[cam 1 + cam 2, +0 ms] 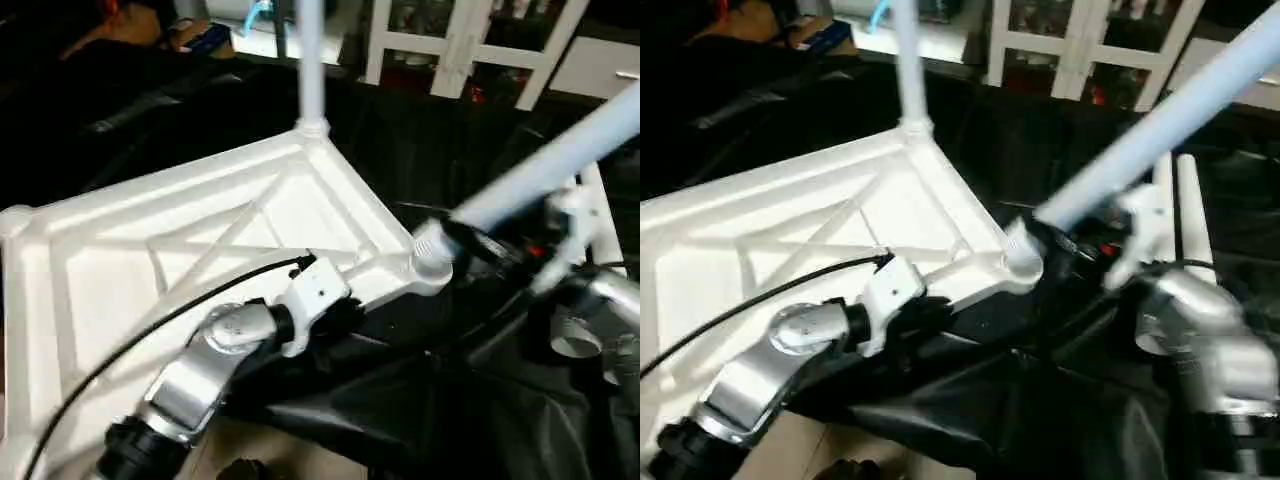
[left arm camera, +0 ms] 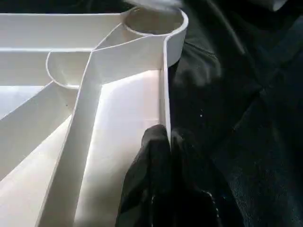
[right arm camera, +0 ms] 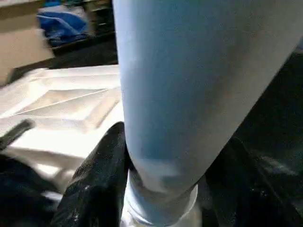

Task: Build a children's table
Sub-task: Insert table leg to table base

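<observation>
Your left gripper (image 2: 163,142) clamps the tabletop (image 1: 150,260) rim, jaws closed, your right gripper (image 3: 161,184) grips a tilted leg (image 1: 1160,125) at the corner socket (image 1: 1023,258).

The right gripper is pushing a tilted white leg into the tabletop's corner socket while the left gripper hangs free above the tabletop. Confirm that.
Not quite. The left gripper does not hang free: the left wrist view shows its black fingers closed on the tabletop rim. The rest holds: the right gripper grips the tilted leg at the corner socket.
</observation>
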`<state>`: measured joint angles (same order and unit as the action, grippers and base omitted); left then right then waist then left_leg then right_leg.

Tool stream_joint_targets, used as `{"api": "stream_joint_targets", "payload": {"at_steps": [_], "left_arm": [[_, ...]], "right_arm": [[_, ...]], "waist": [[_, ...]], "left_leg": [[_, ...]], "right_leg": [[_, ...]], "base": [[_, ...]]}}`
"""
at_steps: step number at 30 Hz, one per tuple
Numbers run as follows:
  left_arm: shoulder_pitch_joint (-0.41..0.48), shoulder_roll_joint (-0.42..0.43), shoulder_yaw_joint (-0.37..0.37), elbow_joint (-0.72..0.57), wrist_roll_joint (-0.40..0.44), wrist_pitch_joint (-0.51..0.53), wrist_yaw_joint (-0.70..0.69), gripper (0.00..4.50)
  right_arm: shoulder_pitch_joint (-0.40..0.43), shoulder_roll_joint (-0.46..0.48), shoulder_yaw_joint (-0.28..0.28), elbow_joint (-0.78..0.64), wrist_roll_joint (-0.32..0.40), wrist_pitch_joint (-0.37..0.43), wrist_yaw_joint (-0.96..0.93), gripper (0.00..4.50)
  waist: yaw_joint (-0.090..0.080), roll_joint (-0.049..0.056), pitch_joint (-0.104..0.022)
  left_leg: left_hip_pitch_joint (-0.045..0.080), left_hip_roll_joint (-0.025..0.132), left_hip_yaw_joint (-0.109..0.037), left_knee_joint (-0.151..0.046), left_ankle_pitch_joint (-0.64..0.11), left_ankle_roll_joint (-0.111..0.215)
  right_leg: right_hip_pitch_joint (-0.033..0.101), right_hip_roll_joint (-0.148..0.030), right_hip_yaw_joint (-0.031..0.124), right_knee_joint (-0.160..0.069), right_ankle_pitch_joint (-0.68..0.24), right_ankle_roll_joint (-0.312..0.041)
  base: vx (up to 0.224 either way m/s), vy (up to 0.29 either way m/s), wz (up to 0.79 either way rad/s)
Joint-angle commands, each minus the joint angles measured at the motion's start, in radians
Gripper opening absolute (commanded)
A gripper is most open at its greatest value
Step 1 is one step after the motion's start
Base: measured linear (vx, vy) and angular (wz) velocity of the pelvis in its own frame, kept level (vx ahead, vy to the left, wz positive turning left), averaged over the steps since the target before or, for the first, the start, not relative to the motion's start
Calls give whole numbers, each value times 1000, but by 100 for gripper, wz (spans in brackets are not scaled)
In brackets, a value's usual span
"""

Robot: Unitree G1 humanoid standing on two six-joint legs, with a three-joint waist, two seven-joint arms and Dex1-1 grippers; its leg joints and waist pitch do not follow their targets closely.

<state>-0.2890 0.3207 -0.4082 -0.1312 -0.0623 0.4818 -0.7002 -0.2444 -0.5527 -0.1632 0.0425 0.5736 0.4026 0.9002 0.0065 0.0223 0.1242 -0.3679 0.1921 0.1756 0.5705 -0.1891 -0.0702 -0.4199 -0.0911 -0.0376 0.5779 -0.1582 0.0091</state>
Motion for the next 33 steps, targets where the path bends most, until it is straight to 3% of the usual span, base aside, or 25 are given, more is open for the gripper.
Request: {"api": "stream_joint_targets", "payload": {"at_steps": [1, 8, 11, 17, 19, 24, 33], "left_arm": [[26, 22, -21, 38, 0, -12, -41, 0], [32, 44, -24, 41, -23, -109, -101, 0], [32, 64, -36, 33, -35, -123, -153, 0], [21, 98, -41, 28, -48, -140, -219, 0], [14, 102, -36, 40, -41, -152, -223, 0], [5, 107, -26, 59, -33, -163, -226, 0], [3, 97, -16, 84, -24, -179, -222, 0]], "right_arm": [[10, -25, 4, -2, 2, 8, 37, 187], [-10, -32, 13, 29, -32, -55, 48, 187], [-14, -16, 39, 42, -87, -119, 47, 187], [-9, -71, 142, 80, -196, -187, 117, 186], [-7, -96, 167, 87, -212, -177, 152, 186], [-18, -114, 144, 89, -182, -161, 191, 186], [27, -155, 89, 33, -94, -92, 224, 186]], "waist": [[6, -33, -64], [5, -32, -64], [7, -24, -61], [11, -22, -61], [14, -23, -58], [24, -24, -57], [27, -19, -53]], "left_leg": [[-3, 22, 5, -47, -66, 179], [-1, 22, 5, -50, -91, 158], [-2, 22, 5, -51, -89, 157], [4, 25, 6, -51, -88, 162], [4, 26, 6, -53, -106, 161], [6, 27, 5, -57, -141, 141], [3, 28, 4, -59, -152, 139]], "right_leg": [[53, -31, 26, -52, -177, -258], [50, -31, 25, -56, -232, -247], [47, -32, 25, -56, -223, -249], [49, -30, 26, -51, -184, -271], [49, -29, 26, -54, -195, -272], [49, -32, 28, -57, -234, -263], [49, -32, 28, -60, -234, -266]], "base": [[0, 0, 0], [0, 0, 0], [0, 0, 0], [0, 0, 0], [0, 0, 0], [0, 0, 0], [0, 0, 0]]}}
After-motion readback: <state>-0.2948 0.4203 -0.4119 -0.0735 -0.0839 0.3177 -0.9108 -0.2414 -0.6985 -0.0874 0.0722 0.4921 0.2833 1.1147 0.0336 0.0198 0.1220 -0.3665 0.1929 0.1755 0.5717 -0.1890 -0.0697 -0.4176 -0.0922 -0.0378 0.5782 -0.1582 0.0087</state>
